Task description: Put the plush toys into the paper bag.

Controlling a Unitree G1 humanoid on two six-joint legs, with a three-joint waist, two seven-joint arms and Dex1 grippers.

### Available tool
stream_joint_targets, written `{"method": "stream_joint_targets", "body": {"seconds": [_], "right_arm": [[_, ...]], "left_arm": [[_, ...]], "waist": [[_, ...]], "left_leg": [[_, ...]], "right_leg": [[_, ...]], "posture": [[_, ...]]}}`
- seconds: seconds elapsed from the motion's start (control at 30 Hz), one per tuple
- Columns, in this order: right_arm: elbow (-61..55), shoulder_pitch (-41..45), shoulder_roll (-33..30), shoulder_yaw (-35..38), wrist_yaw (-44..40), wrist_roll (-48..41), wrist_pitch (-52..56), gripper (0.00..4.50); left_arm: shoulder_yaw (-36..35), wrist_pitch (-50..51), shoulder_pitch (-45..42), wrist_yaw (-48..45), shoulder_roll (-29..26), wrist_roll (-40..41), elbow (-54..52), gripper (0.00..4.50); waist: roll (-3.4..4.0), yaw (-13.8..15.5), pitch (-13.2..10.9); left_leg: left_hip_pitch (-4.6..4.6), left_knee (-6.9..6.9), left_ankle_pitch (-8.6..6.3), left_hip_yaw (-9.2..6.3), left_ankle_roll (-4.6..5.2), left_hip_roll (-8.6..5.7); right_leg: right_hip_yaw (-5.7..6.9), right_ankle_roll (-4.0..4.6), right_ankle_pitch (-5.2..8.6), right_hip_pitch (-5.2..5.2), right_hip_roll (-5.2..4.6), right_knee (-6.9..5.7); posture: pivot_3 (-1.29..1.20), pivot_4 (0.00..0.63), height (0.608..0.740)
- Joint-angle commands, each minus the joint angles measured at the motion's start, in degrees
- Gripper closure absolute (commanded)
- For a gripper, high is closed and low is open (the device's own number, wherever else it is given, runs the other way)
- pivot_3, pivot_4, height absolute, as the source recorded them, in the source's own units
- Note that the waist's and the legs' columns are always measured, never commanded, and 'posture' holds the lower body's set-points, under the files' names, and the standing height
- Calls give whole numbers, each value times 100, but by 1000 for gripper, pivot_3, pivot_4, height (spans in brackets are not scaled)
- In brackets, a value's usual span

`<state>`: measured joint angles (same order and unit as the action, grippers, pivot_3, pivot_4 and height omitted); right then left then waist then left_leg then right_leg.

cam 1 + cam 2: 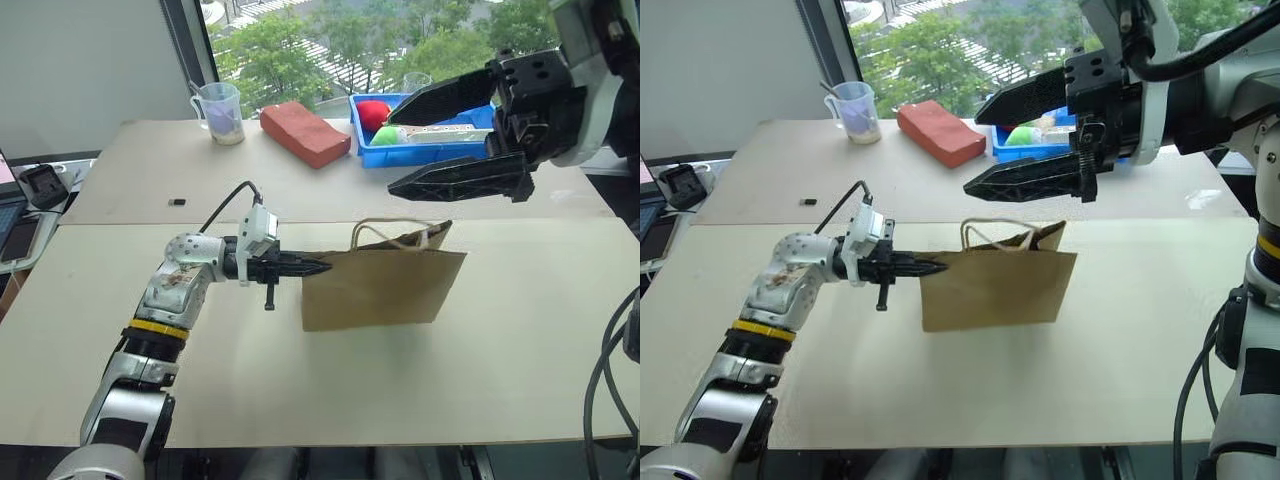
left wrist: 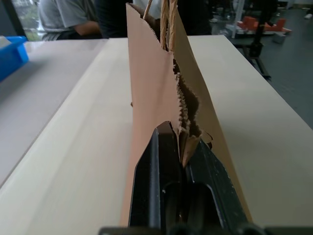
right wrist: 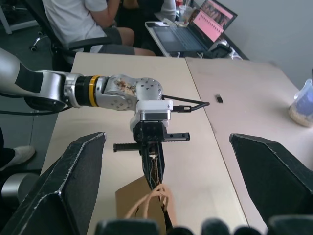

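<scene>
The brown paper bag (image 1: 380, 285) stands upright near the middle of the table, its twisted loop handles on top. My left gripper (image 1: 318, 267) points level at the bag's left side edge and is shut on that folded edge (image 2: 182, 122). My right gripper (image 1: 392, 150) hangs above and behind the bag, open wide with nothing between its fingers. In the right wrist view the bag's handles (image 3: 151, 200) sit below and between those fingers. The plush toys are in the blue bin.
A blue bin (image 1: 430, 155) at the back holds a red soft item (image 1: 372, 113) and a green one (image 1: 385, 135). A reddish-brown block (image 1: 305, 133) and a plastic cup (image 1: 222, 112) stand at the back left. A seated person (image 3: 83, 19) and a laptop (image 3: 195, 29) are beyond the table's left end.
</scene>
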<state>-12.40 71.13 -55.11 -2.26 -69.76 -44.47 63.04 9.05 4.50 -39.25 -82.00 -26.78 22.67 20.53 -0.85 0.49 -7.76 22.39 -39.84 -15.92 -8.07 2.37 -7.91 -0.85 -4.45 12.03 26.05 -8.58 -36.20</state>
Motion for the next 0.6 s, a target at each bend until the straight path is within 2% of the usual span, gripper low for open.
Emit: {"method": "stream_joint_targets", "body": {"seconds": [0.03, 0.27, 0.3, 0.33, 0.47, 0.57, 0.6], "right_arm": [[-96, -44, -207, 104, -114, -75, 49, 0], [-197, -250, -279, 107, -36, 6, -14, 0], [-200, -271, -278, 110, -24, 16, -27, 0], [-202, -288, -277, 113, -17, 23, -37, 0], [-140, -446, -357, 170, -17, 132, -158, 0], [-128, -1040, -712, 345, -37, 372, -473, 0], [-161, -1223, -825, 402, -37, 423, -560, 0]], "left_arm": [[35, -623, -401, -532, 68, -181, 663, 4433], [-65, -963, -817, -707, 180, -355, 1341, 4433], [-79, -870, -807, -710, 148, -333, 1261, 3875], [-89, -756, -783, -718, 102, -311, 1140, 3550], [-239, 113, -465, -564, -307, -54, -6, 1602], [-629, 793, -63, -115, -756, 195, -1064, 147], [-743, 960, 37, 30, -875, 253, -1307, 35]], "waist": [[0, 1, 0], [0, 2, 0], [0, 1, 0], [0, 1, 0], [0, -27, 0], [0, -59, 0], [0, -55, 0]], "left_leg": [[2, 0, -1, 1, 2, 1], [6, -2, -5, 10, 9, 1], [6, -3, -5, 10, 9, 1], [6, -2, -5, 11, 9, 1], [8, -2, -5, 12, 9, 3], [8, 1, -7, 12, 10, 7], [9, 2, -8, 11, 10, 8]], "right_leg": [[2, -1, 0, 1, 0, 1], [2, -5, -3, 4, -5, 4], [2, -5, -3, 5, -5, 4], [1, -5, -3, 6, -5, 3], [1, -6, -3, 9, -4, -2], [0, -6, -3, 11, -3, -12], [2, -6, -4, 10, -1, -12]], "posture": [[0, 150, 740], [0, 150, 740], [0, 150, 740], [0, 150, 740], [0, 150, 740], [0, 150, 740], [0, 150, 740]]}}
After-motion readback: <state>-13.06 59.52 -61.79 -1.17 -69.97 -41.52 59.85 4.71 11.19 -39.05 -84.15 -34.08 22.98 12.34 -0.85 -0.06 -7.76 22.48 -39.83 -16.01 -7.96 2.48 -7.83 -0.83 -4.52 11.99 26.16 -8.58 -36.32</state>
